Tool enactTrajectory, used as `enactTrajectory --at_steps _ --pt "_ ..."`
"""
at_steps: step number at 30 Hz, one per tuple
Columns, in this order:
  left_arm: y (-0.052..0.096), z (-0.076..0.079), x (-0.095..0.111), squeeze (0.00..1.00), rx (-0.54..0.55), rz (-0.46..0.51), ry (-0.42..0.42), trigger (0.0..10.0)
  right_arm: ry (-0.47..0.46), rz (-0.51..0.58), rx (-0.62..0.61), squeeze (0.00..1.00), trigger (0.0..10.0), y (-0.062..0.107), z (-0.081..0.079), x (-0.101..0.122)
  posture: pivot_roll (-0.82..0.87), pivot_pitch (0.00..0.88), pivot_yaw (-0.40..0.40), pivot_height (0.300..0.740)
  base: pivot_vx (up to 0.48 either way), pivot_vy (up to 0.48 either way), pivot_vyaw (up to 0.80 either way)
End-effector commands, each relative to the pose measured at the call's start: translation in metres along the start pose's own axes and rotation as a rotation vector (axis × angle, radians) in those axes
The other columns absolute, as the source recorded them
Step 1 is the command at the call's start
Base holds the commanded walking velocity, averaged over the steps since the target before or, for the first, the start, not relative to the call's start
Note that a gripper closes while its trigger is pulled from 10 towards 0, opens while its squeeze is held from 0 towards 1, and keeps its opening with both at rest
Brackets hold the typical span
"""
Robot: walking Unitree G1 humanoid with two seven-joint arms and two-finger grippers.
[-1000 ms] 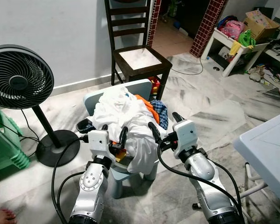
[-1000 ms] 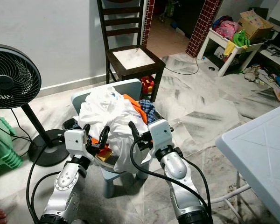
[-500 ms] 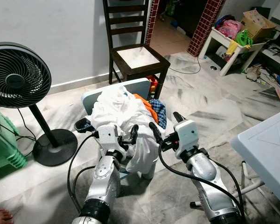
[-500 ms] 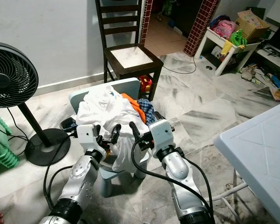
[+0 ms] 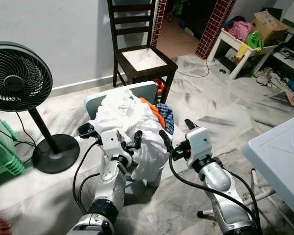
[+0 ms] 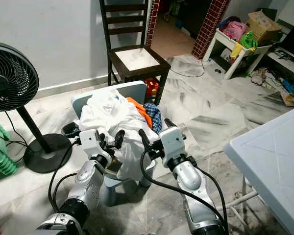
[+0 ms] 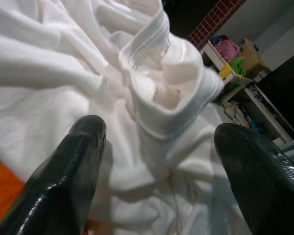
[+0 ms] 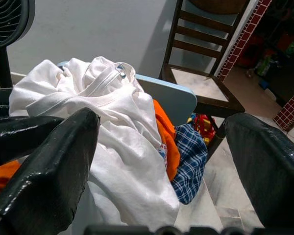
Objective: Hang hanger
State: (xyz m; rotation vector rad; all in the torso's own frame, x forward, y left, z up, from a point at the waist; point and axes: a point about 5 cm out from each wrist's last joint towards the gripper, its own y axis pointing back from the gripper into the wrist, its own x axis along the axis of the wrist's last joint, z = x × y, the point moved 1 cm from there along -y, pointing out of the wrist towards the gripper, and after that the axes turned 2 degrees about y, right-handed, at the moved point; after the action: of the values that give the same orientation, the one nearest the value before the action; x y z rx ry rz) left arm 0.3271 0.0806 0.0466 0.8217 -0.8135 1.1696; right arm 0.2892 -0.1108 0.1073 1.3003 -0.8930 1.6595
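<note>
Left eye view. Left gripper (image 5: 123, 139) sits at the near edge of the small blue chair (image 5: 148, 90), jaws spread, fingertips against the white garment (image 5: 122, 113) that tops the laundry pile. Right gripper (image 5: 178, 137) is at the pile's right side, jaws also spread and holding nothing. No hanger can be made out; if one is there, the cloth hides it. An orange garment (image 5: 153, 110) and a blue checked cloth (image 5: 167, 117) lie under the white one toward the chair's right edge.

Right eye view. Same layout. Dark wooden chair (image 6: 135, 57) stands just behind the blue one; standing fan (image 6: 10, 82) on the robot's left; white table (image 6: 273, 156) corner on the right. Open floor lies between the blue chair and the table, the best room for lifting clear.

Left wrist view. Both fingers (image 7: 71, 166) straddle a ribbed collar (image 7: 167, 93) of the white garment. Judgement: the cloth is soft, light and limp, and will sag and drag its neighbours. A hanger would be stiff and light; take it at the neck under the hook.

Right wrist view. Pile leans against the blue chair's backrest. Judgement: loose folds may snag a finger.
</note>
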Motion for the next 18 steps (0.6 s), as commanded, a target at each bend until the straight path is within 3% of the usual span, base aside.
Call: enactTrajectory --at_steps 1,18 --pt "-0.0034 0.0062 0.0007 0.00 -0.016 0.000 0.009 0.0 0.007 0.002 -0.011 0.00 10.0 0.0032 0.0050 0.0021 -0.10 0.085 -0.163 0.740 0.000 0.000 0.00" --pt "-0.0097 0.0130 0.0028 0.00 -0.025 0.000 0.004 0.0 0.005 0.001 -0.019 0.00 10.0 0.0040 0.0043 0.0026 -0.10 0.085 -0.154 0.740 0.000 0.000 0.00"
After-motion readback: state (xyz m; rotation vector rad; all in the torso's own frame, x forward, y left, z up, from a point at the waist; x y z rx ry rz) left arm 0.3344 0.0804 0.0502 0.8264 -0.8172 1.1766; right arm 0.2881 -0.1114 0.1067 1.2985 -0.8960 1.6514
